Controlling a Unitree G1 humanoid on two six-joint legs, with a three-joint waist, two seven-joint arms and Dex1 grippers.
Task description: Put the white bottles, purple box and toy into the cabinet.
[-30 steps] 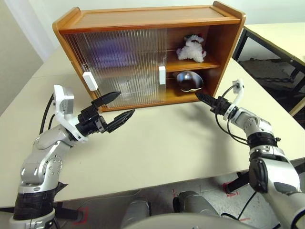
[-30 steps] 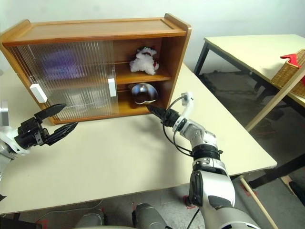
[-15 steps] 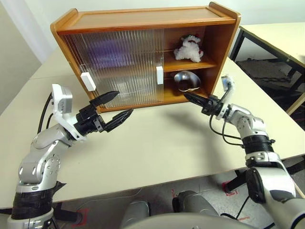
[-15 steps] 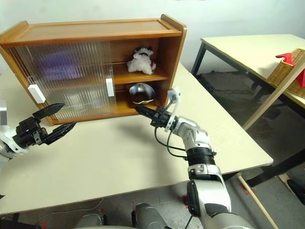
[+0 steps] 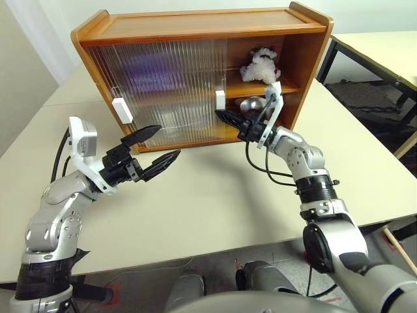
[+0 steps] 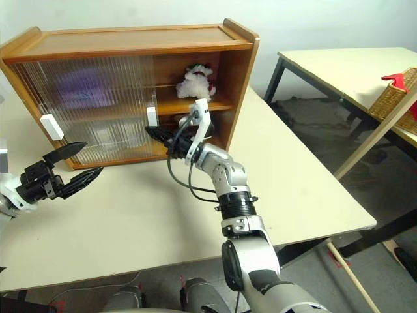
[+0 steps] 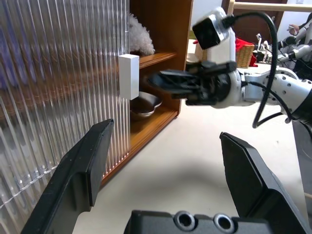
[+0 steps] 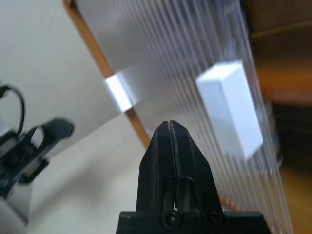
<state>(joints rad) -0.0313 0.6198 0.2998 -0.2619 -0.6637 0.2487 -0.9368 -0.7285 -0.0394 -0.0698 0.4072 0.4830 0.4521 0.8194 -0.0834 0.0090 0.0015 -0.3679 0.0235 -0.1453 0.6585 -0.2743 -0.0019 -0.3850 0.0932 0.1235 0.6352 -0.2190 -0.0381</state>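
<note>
Since a second ago the right gripper is swinging across from the open end of the cabinet toward its middle and rising, and it is now pointing at the white handle on the inner edge of the sliding door, just beside it; whether it is touching I cannot tell. Its two black fingers are pressed together with nothing between them. Meanwhile the left gripper is staying where it was, hovering over the table in front of the cabinet's closed left half, its fingers standing wide apart and empty.

Sitting on the upper shelf in the open right compartment is the toy, upright and near the right wall. Below it, on the lower shelf, the shiny metal dish is lying, partly hidden behind the right arm in the head views. Behind the ribbed door a blurred purple shape is showing on the upper level, likely the purple box. A second white handle is sitting near the door's left end. Beyond the table's right edge a wicker basket is resting on another table.
</note>
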